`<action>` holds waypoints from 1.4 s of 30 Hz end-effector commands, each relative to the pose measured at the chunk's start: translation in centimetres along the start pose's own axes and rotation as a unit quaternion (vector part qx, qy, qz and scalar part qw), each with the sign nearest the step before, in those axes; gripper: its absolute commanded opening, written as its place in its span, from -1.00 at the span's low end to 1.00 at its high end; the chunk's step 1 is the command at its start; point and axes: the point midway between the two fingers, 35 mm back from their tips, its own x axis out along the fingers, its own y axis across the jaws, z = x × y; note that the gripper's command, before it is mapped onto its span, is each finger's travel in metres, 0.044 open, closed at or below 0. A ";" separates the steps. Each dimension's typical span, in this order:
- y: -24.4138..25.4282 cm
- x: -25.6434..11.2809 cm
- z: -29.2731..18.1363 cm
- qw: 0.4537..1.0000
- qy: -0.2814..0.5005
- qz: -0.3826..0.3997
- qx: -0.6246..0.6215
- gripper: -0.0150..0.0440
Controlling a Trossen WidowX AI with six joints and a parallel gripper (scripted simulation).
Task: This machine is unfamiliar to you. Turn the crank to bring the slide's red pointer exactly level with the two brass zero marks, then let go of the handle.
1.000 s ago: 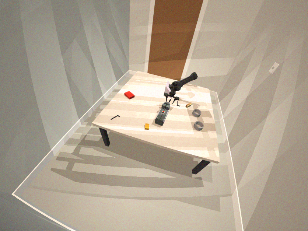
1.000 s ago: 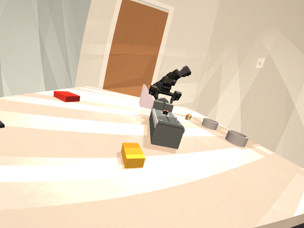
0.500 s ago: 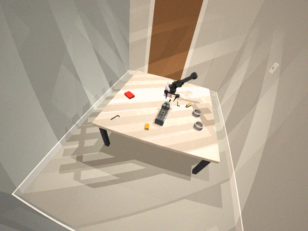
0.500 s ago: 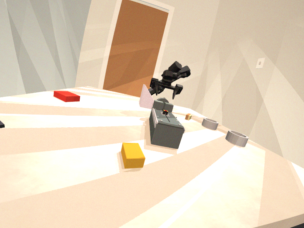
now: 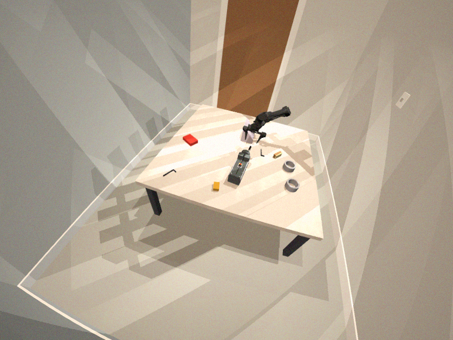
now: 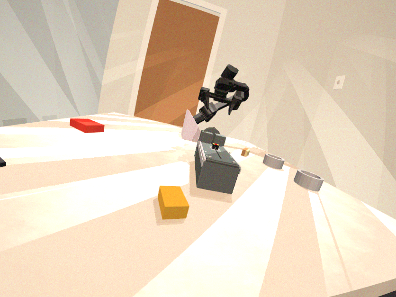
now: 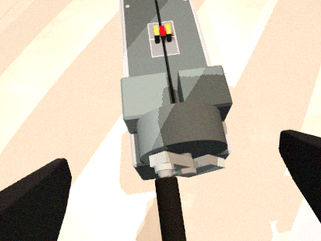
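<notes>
The grey machine (image 5: 234, 178) (image 6: 216, 176) (image 7: 140, 60) stands on the table, its crank at the end toward the arm. The black crank handle (image 5: 249, 148) (image 7: 170, 207) sticks out from the crank; in the exterior view it is hidden behind the machine. The slide's red pointer (image 6: 215, 144) (image 7: 163, 31) sits between the left brass mark (image 7: 156, 30) and the right brass mark (image 7: 168, 29) and looks about level with them. My gripper (image 5: 252, 140) (image 6: 218, 111) (image 7: 175, 155) is wide open and empty, raised above and back from the handle, touching nothing.
A pale upright panel (image 5: 247, 133) (image 6: 190, 128) stands behind the machine. A red block (image 5: 190, 139) (image 6: 86, 125) lies left, an orange block (image 5: 216, 185) (image 6: 173, 202) near the front. Right are a tan block (image 5: 277, 154) (image 6: 245, 151) and two grey rings. Black hex key (image 5: 261, 153) lies near the handle.
</notes>
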 end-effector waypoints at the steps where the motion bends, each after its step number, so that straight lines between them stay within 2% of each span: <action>1: 0.1 0.3 0.9 1.000 0.006 0.009 -0.010 1.00; 26: -2.5 8.1 9.3 0.990 0.035 0.073 -0.112 1.00; 36: -2.5 11.7 5.9 0.990 0.035 0.074 -0.112 1.00; 42: -2.5 11.9 5.6 0.990 0.035 0.074 -0.112 1.00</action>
